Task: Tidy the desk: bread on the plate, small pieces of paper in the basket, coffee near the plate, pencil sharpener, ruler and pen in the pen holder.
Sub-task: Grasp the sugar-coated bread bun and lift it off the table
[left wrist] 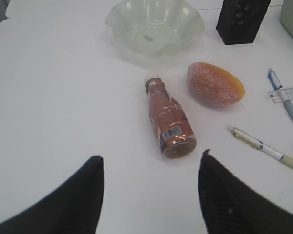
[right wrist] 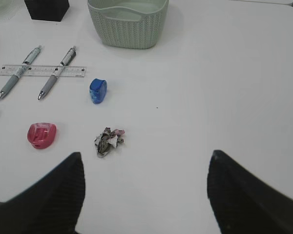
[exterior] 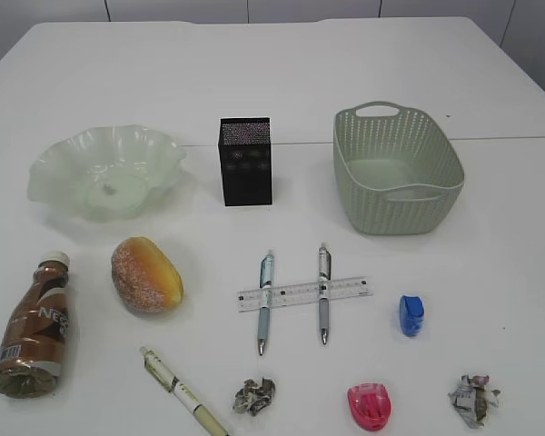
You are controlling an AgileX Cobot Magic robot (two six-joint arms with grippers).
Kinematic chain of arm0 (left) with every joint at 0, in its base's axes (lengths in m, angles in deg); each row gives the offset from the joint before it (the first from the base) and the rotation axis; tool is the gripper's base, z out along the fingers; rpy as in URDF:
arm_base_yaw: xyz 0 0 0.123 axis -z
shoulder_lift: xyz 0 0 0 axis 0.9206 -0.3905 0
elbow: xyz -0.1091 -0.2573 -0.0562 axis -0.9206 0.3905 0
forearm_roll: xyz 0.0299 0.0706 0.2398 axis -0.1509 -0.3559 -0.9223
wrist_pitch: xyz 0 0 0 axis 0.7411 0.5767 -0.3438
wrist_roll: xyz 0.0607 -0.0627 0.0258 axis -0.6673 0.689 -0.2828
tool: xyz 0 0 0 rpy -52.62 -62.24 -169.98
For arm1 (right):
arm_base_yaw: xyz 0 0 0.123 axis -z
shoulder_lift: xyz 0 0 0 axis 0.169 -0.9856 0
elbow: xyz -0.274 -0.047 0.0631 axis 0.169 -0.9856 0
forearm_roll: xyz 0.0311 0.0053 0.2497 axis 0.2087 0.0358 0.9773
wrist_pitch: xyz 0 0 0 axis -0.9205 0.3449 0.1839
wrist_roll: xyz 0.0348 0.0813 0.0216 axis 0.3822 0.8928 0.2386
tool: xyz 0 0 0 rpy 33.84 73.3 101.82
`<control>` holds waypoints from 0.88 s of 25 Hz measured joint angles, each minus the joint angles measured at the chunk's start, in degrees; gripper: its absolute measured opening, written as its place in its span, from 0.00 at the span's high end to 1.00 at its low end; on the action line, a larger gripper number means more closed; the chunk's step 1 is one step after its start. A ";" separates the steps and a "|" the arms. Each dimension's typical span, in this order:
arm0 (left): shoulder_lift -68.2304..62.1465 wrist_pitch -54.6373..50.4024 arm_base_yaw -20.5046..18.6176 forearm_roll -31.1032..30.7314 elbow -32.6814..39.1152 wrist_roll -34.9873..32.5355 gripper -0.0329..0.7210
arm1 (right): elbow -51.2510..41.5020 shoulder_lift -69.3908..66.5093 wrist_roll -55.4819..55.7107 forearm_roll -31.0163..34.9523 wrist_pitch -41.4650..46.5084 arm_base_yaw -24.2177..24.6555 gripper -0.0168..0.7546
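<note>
The left gripper [left wrist: 151, 192] fills the bottom of the left wrist view, its two dark fingers spread apart over bare desk [left wrist: 53, 97] with nothing between them. Just above the gap, in the centre of the frame, the coffee [left wrist: 168, 119] lies on its side, white cap pointing up the frame. To its upper right lies the bread [left wrist: 216, 84], and above both, at top centre, the plate [left wrist: 155, 27]. The pen holder [left wrist: 241, 19] stands at upper right, and a cream pen [left wrist: 268, 149] lies slanted at the right edge.

The right gripper [right wrist: 145, 192] likewise holds its fingers wide apart at the bottom of the right wrist view, empty. Just above its left finger lies a crumpled paper scrap [right wrist: 107, 141]; left of that a pink pencil sharpener [right wrist: 41, 135], higher up a blue pencil sharpener [right wrist: 97, 91]. In the upper left the ruler [right wrist: 41, 70] lies across two grey pens [right wrist: 56, 73]. The basket [right wrist: 128, 22] stands at top centre.

In the exterior view a second paper scrap [exterior: 254, 396] lies at bottom centre.
</note>
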 joint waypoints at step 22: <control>-16.63 10.14 0.00 2.87 -0.86 -1.25 0.37 | 3.31 -31.03 9.89 5.27 -26.62 0.00 0.24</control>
